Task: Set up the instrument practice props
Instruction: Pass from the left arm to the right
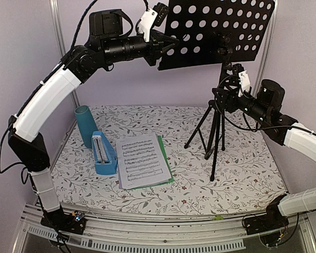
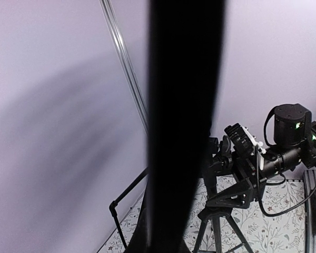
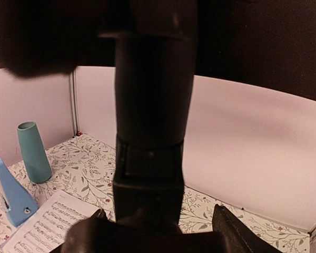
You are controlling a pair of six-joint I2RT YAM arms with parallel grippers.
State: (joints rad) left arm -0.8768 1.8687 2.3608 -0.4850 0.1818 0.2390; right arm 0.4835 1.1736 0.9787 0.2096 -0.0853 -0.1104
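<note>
left arm (image 1: 47, 100) high, left fingers (image 1: 168, 41) clamp desk (image 1: 210, 31) | right arm (image 1: 300, 139) lower, right fingers (image 3: 224, 229) apart round pole (image 3: 150, 105)

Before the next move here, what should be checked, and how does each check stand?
1. Left gripper clamped on the black tripod music stand at its perforated desk's edge: ok.
2. Right gripper straddling the stand's pole: ok, jaws not closed on it.
3. Tripod legs spread on the floral table: ok.
4. White and green sheet-music pages clear of the legs: ok.
5. Pole's height lock tight: cannot tell.
</note>
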